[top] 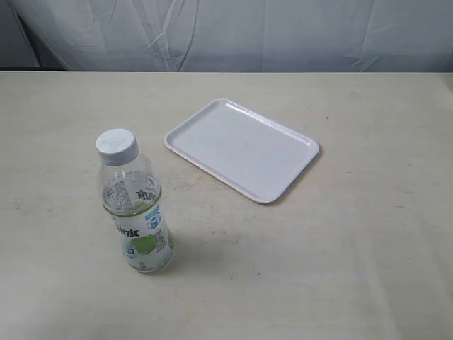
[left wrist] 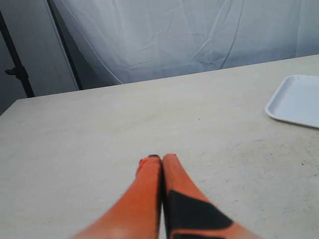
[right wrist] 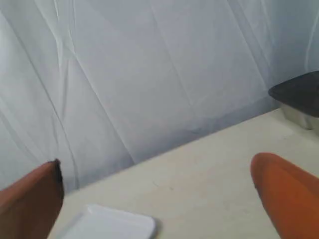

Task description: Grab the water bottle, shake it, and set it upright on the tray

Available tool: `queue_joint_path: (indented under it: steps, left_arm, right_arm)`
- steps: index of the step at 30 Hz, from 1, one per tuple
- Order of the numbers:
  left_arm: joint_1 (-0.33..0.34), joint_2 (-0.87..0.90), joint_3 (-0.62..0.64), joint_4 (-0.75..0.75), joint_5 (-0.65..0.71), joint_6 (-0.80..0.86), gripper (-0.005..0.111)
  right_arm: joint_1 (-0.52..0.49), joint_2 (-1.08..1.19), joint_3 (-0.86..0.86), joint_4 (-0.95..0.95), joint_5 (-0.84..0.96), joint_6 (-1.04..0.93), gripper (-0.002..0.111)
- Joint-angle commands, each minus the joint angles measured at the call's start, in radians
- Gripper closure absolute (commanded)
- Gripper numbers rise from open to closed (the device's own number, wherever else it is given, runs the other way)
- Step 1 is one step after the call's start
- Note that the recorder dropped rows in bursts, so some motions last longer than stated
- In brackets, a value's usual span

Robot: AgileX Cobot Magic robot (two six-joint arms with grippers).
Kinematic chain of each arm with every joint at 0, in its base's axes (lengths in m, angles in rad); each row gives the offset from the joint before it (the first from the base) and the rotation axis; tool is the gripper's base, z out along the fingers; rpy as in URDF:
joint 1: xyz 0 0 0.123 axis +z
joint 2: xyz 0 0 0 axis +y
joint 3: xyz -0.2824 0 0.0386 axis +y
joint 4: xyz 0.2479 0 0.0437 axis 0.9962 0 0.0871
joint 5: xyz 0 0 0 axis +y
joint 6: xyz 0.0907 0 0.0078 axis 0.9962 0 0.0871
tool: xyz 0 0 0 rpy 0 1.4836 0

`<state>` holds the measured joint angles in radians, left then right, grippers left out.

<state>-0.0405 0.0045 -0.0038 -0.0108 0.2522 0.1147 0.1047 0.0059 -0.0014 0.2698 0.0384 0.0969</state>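
Clear plastic is letting the liquid show inside the water bottle point(top: 134, 205), which is standing upright and free on the pale desk point(top: 368, 269), at about 8 o'clock from the middle of the exterior view. Its white screw cap point(top: 117, 144) is sitting closed on top, and a white, green and blue label point(top: 144, 237) is wrapping its lower body.

From the bottle, the tray point(top: 241, 149) is lying toward 2 o'clock, near but apart, with a strip of bare desk running between them. It is resting flat and askew, its long sides running from 10 o'clock to 4 o'clock. At 12 o'clock, behind the desk, a creased white cloth point(top: 283, 32) is hanging.

Seen from the left wrist, the left gripper point(left wrist: 162, 158) is hovering over bare desk. Its orange fingers point(left wrist: 147, 194) are pressing together, leaving only a thin dark seam, and are pinching nothing. One finger is wearing a black patch, and a rounded corner of the tray point(left wrist: 296, 99) is showing beyond them.

Seen from the right wrist, the right gripper point(right wrist: 155, 172) is pointing along the desk toward the cloth. Its orange fingers point(right wrist: 30, 199) are spreading wide, with desk and a corner of the tray point(right wrist: 114, 224) showing in the gap. A dark-topped object point(right wrist: 299, 92) is sitting at the desk's edge, too cut off to identify.
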Motion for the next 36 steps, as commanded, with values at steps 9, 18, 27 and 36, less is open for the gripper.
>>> queue_joint_path:
  steps: [9, 18, 27, 36]
  left_arm:
    - [0.000, -0.005, 0.004, -0.010, -0.012, 0.001, 0.106]
    - [0.000, -0.005, 0.004, -0.010, -0.012, 0.001, 0.106]
    - [0.000, -0.005, 0.004, -0.010, -0.012, 0.001, 0.106]
    - [0.000, -0.005, 0.004, -0.010, -0.012, 0.001, 0.106]
  right_arm:
    - [-0.005, -0.006, 0.001, 0.371, -0.115, 0.019, 0.004]
    - [-0.005, -0.006, 0.001, 0.530, -0.079, 0.019, 0.004]
    - [-0.005, -0.006, 0.001, 0.698, 0.009, 0.019, 0.004]
    - [-0.005, -0.006, 0.001, 0.864, 0.021, 0.019, 0.004]
